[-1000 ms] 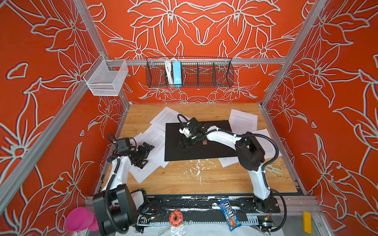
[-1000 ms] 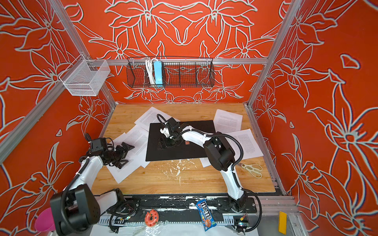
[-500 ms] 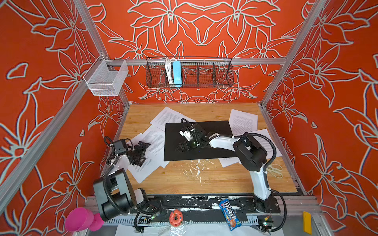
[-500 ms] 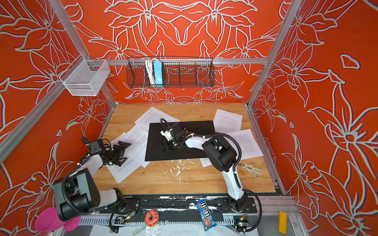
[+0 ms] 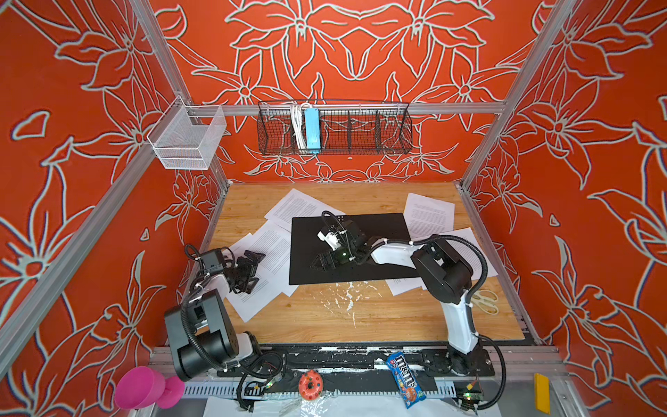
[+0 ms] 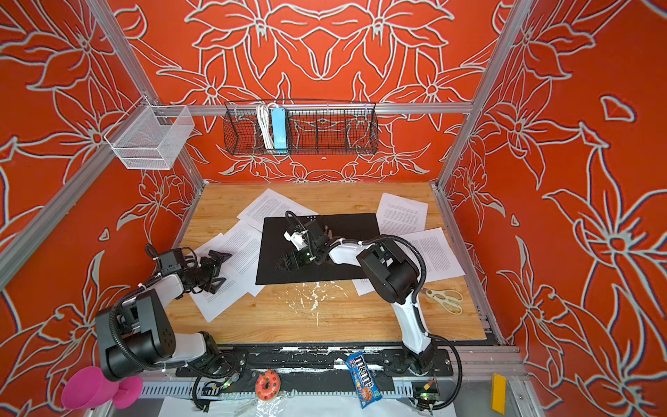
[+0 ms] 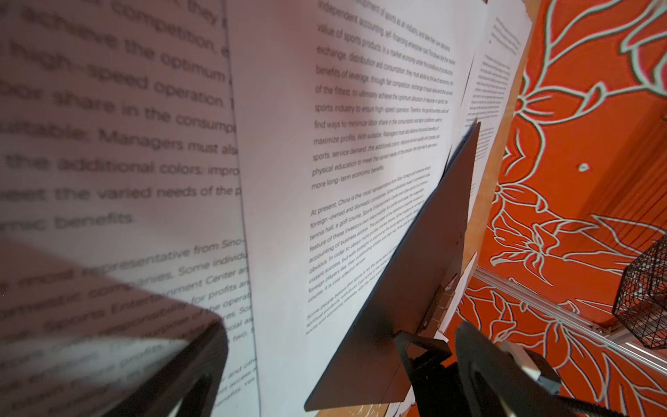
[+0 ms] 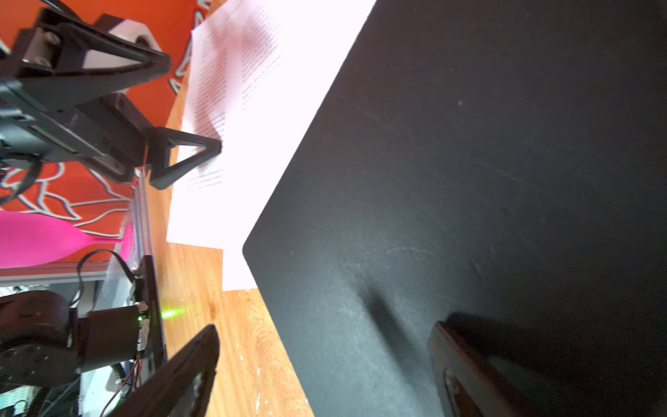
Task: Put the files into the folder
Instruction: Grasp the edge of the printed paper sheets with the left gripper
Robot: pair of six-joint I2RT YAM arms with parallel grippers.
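The folder lies open and flat mid-table, black inside up. My right gripper hovers low over its front-left part, open and empty. In the right wrist view the gripper straddles the folder's front edge near its corner. The files lie loose around it: sheets at the left, one at the back, two at the right. My left gripper is open just above the left sheets, beside the folder's edge.
Cream scissors lie at the right near the table edge. A black wire basket with a light-blue power strip and a white mesh basket hang on the walls. A pink goblet, a doughnut and a candy bag sit in front.
My right gripper has moved only a little over the folder. The left arm's elbow has folded back while its gripper stayed over the left sheets.
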